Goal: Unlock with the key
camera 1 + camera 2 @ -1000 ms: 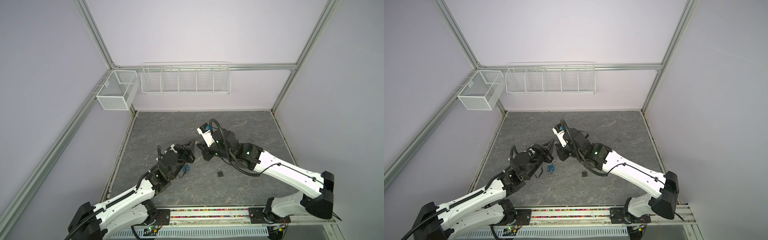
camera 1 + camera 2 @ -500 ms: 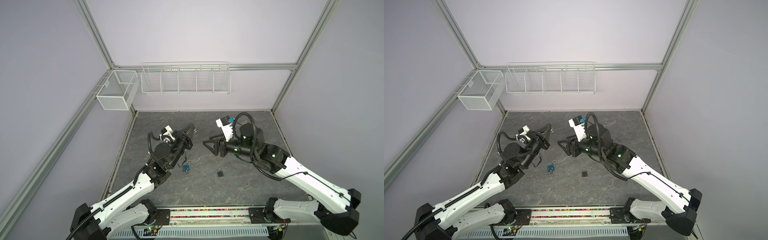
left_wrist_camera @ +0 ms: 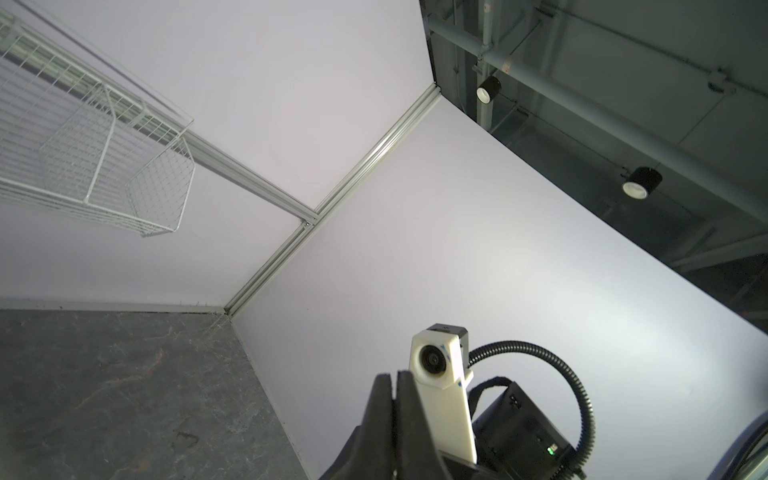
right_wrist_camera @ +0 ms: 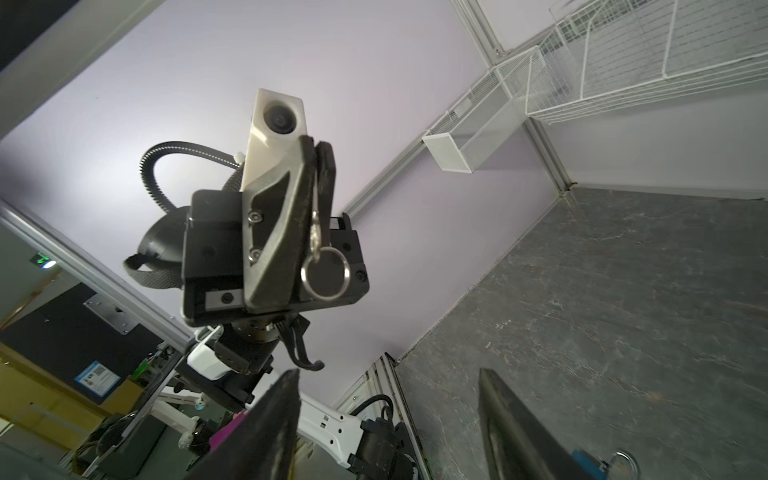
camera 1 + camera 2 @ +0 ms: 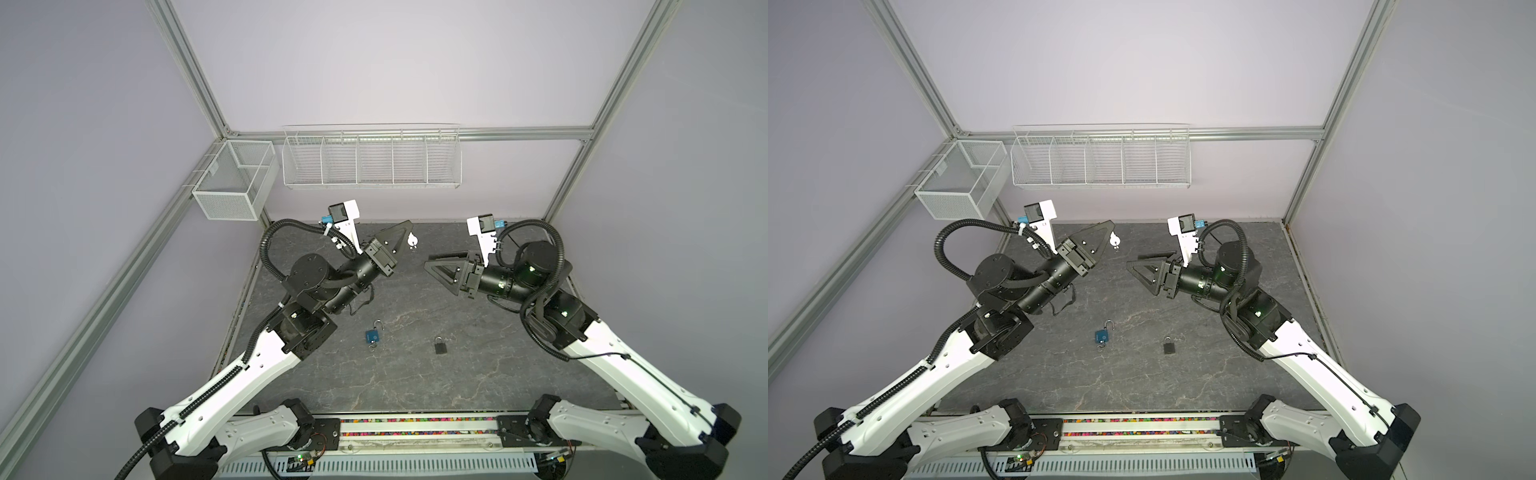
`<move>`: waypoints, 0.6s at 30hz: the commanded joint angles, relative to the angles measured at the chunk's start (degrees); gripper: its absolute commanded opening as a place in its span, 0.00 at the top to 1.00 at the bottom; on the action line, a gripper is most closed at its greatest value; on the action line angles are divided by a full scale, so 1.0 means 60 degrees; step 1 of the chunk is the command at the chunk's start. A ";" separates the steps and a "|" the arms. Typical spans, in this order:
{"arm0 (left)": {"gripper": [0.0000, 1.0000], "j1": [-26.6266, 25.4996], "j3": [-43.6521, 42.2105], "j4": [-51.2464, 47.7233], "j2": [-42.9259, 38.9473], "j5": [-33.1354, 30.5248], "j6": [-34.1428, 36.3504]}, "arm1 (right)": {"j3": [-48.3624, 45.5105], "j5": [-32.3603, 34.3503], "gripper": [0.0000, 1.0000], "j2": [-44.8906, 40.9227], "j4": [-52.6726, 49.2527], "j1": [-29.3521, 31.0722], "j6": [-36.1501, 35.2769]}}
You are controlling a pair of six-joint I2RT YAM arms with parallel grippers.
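Note:
In both top views a blue padlock (image 5: 372,336) (image 5: 1103,335) lies on the grey floor with its shackle swung open; it also shows at the edge of the right wrist view as the blue padlock (image 4: 590,467). My left gripper (image 5: 409,225) (image 5: 1111,224) (image 3: 392,380) is raised well above and behind it, shut on the key (image 4: 316,224). The key's ring (image 4: 326,274) (image 5: 412,240) hangs out of the jaws. My right gripper (image 5: 428,260) (image 5: 1133,260) (image 4: 388,378) faces the left one across a gap, open and empty.
A black padlock (image 5: 441,345) (image 5: 1168,346) lies shut on the floor to the right of the blue one. A white wire rack (image 5: 372,158) hangs on the back wall and a mesh box (image 5: 235,187) on the left wall.
Both arms have lifted and drawn apart from where they met over the blue padlock. The right gripper has opened. The left stays shut on the key.

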 commanded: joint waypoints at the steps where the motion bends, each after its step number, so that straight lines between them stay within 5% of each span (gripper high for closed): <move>1: 1.00 -0.0163 0.0456 -0.0755 0.0220 0.0684 0.1756 | -0.0012 -0.0630 0.31 -0.0015 0.1570 -0.0043 0.0298; 18: 1.00 -0.0283 -0.0053 0.1276 0.0184 0.1542 0.0846 | -0.0282 -0.1439 0.47 0.0741 0.4387 -0.0057 0.0302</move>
